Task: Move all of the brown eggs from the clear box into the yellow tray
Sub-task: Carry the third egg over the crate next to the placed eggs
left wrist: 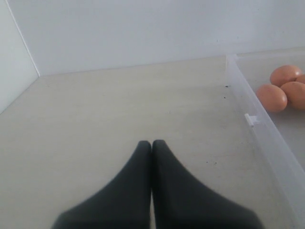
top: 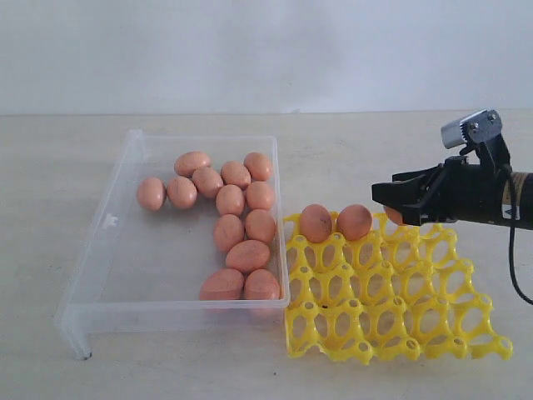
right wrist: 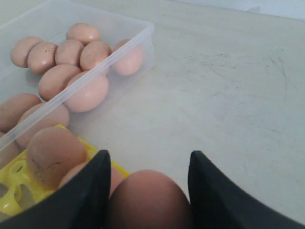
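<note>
Count: thirteen eggs [top: 230,200] in the clear box [top: 158,258], two in the yellow tray [top: 333,250]. A sixteenth is clamped in the right claw [right wrist: 148,160]; the left claw [left wrist: 151,143] is pressed together, empty. Pale tabletop [top: 375,150], plain white wall [top: 266,50].

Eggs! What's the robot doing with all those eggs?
It's moving eggs from the box into the tray. The right gripper holds one egg by the tray's far row. Two eggs sit in cups there. Thirteen eggs wait in the box. The left gripper is shut and empty, off beside the box.
</note>
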You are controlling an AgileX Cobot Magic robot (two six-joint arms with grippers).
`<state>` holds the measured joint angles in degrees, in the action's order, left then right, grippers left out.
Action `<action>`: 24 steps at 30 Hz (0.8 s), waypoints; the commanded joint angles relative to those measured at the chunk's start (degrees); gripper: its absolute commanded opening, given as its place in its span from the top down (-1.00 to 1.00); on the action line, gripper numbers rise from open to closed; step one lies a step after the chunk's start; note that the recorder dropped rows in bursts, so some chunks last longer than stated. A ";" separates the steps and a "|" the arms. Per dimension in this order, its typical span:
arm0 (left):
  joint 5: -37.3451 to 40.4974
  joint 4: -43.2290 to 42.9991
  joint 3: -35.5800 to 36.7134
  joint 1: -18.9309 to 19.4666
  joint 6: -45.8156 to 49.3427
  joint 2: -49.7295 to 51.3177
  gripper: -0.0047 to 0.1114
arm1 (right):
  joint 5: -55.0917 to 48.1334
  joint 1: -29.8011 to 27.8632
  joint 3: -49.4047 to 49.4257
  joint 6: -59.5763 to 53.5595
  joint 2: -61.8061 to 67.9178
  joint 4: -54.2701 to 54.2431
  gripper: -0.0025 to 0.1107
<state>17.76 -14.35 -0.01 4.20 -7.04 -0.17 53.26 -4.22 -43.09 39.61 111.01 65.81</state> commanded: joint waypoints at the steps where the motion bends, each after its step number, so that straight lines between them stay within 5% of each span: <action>1: -0.25 -0.10 0.01 -0.19 -0.21 0.17 0.99 | 1.70 0.16 -1.47 -1.66 1.55 -1.58 0.96; 16: -0.25 -0.10 0.01 -0.19 -0.21 0.17 0.99 | 3.67 0.25 -2.38 -2.08 1.64 -2.10 0.96; 24: -0.25 -0.10 0.01 -0.19 -0.21 0.17 0.99 | 2.19 0.25 -5.62 3.31 1.64 7.29 0.96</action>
<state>17.76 -14.35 -0.01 4.20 -7.04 -0.17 55.26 -4.00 -48.36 41.47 112.58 71.88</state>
